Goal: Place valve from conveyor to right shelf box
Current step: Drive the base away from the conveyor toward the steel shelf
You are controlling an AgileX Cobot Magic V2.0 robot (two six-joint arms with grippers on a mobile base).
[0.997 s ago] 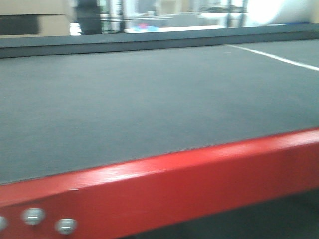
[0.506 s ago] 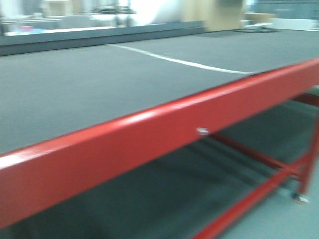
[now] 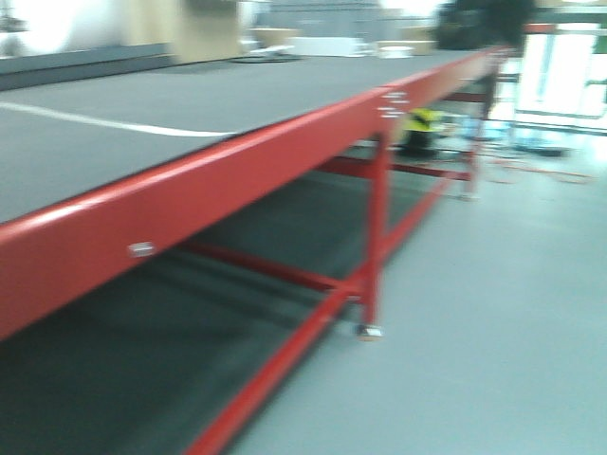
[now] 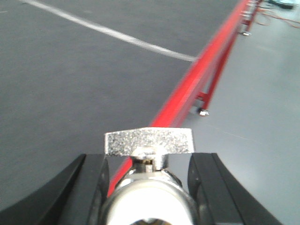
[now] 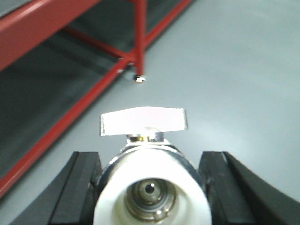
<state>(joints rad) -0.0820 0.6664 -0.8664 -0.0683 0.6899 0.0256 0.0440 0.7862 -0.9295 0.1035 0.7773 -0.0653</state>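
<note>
Conveyor (image 3: pixel 190 90) further left than before

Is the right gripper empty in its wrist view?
No, a shiny valve sits between the black fingers of the right gripper.

Too blurred to identify the yellow-and-black object (image 3: pixel 422 121) beneath the far end of the conveyor (image 3: pixel 142 123). Cropped at the lower edge: valve (image 4: pixel 149 143) and left gripper (image 4: pixel 148 161) above the conveyor; likewise second valve (image 5: pixel 150 187) and right gripper (image 5: pixel 150 157) beside it.
</note>
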